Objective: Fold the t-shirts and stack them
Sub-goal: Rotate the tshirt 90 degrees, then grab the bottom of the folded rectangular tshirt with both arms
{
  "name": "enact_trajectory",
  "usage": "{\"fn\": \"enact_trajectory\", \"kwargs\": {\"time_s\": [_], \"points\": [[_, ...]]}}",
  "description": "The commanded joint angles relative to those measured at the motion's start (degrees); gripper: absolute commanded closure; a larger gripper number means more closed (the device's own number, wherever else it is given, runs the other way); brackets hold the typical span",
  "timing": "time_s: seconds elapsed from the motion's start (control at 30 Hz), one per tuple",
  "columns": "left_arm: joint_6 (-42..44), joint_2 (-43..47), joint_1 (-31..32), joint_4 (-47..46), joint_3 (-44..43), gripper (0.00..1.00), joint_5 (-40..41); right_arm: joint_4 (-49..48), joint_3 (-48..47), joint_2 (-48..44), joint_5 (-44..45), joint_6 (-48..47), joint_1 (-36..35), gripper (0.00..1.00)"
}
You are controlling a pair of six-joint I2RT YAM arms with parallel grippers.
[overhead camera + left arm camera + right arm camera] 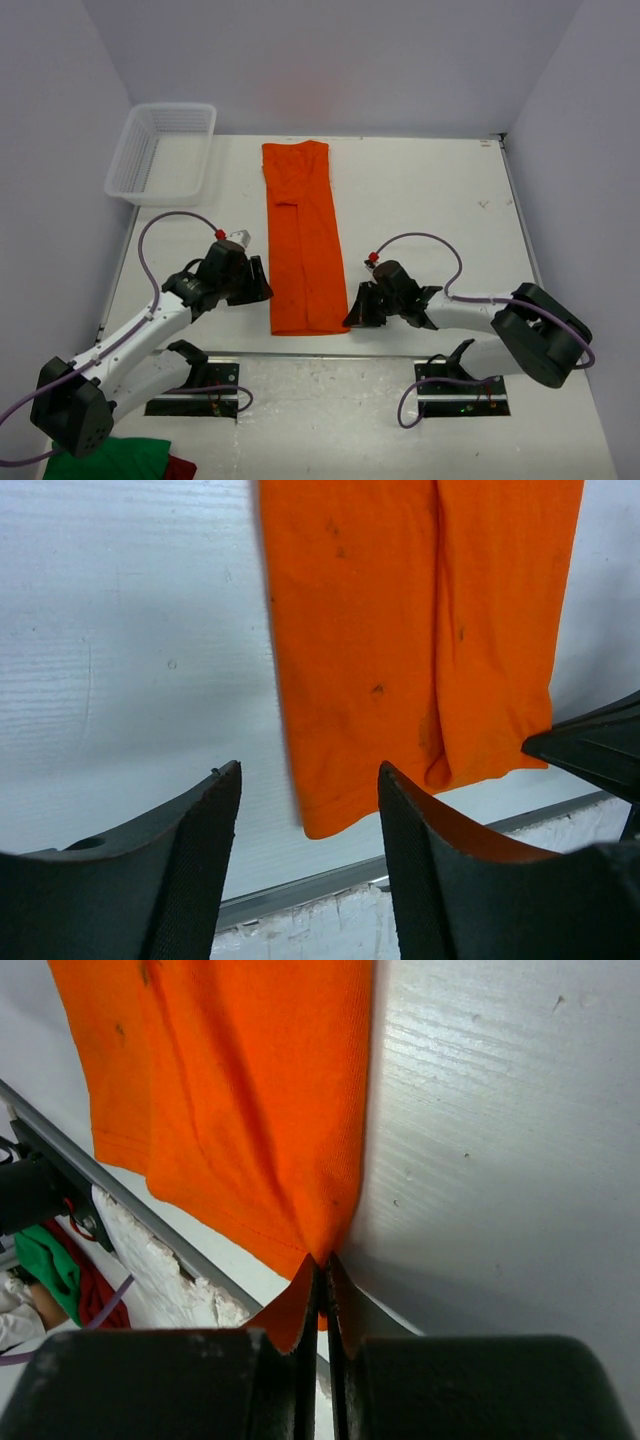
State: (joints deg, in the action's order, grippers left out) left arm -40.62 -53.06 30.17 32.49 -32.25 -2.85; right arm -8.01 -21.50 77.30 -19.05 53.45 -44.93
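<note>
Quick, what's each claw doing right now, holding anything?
Left gripper: open, holding nothing.
Right gripper: shut on the orange t-shirt, at its near corner.

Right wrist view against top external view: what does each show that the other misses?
Only the right wrist view: the right gripper shut on the near corner of the bright orange fabric t-shirt. Only the top external view: the white plastic mesh basket at the far left and the left gripper beside the shirt. Both: the shirt lying on the white table.
</note>
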Motion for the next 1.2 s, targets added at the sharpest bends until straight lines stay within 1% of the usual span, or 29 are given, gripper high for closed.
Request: {"fn": "enact_trajectory", "kwargs": {"time_s": [0.0, 0.1, 0.33, 0.43, 0.47, 0.57, 0.77, 0.97, 1.17], "points": [[-2.0, -0.7, 0.0, 0.8, -0.4, 0.41, -1.2, -1.9, -0.3, 1.2, 0.4, -0.1, 0.2, 1.0], [-2.9, -1.0, 0.4, 1.2, 0.6, 0.36, -1.5, -2.4, -0.1, 2.1, 0.1, -0.2, 0.1, 1.0], [-6.0, -2.4, 3.1, 2.8, 2.4, 0.34, -2.3, -2.2, -0.6, 2.2, 0.3, -0.8, 0.1, 1.0], [-8.8, -2.3, 4.4, 2.6, 3.7, 0.38, -2.9, -2.4, -0.1, 1.7, 0.5, -0.9, 0.1, 1.0], [-9.1, -2.3, 5.0, 2.4, 3.9, 0.41, -2.9, -2.3, -0.1, 1.7, 0.5, -1.0, 0.1, 1.0], [-10.1, -2.7, 5.8, 1.9, 4.6, 0.44, -2.5, -2.3, 0.1, 1.4, 0.5, -1.2, 0.1, 1.0], [-11.6, -5.8, 6.3, -2.9, 6.3, 0.47, -4.4, -1.7, 0.2, 0.3, 0.5, -1.4, 0.1, 1.0], [-12.4, -8.8, 7.9, -5.2, 6.8, 0.51, -5.1, -0.9, 0.7, -1.4, 1.3, -1.6, 0.1, 1.0], [-13.3, -10.6, 9.3, -7.6, 7.4, 0.56, -6.4, -1.6, 1.1, -0.7, 0.9, -1.4, 0.2, 1.0]]}}
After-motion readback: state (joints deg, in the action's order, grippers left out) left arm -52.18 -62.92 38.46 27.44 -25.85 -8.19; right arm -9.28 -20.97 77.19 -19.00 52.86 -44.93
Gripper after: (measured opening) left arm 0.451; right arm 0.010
